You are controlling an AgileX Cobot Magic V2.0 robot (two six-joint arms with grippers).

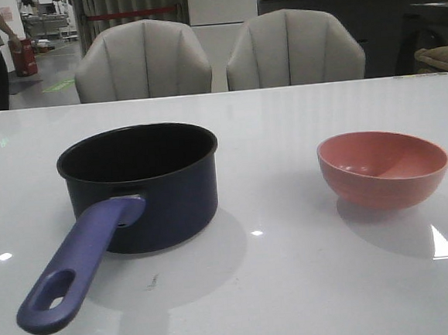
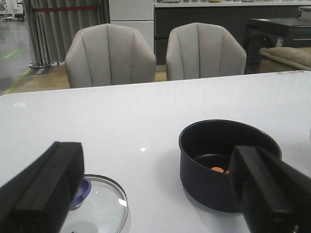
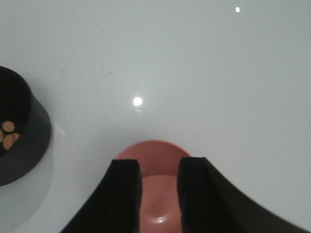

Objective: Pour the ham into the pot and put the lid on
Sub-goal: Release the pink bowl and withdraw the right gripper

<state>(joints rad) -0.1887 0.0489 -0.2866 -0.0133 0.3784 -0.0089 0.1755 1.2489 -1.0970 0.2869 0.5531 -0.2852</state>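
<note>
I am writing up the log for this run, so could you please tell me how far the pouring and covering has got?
The pouring looks done: orange ham slices lie inside the navy pot, and the pink bowl stands upright and empty on the table. Nothing is being carried; the right gripper is open above the bowl, and the left gripper is open over the table. Left to do: the glass lid lies flat beside the pot, which is uncovered.

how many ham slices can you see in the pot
3 at most: orange ham slices clustered on the floor of the pot, seen from the right wrist. The pot wall may hide others.
</note>
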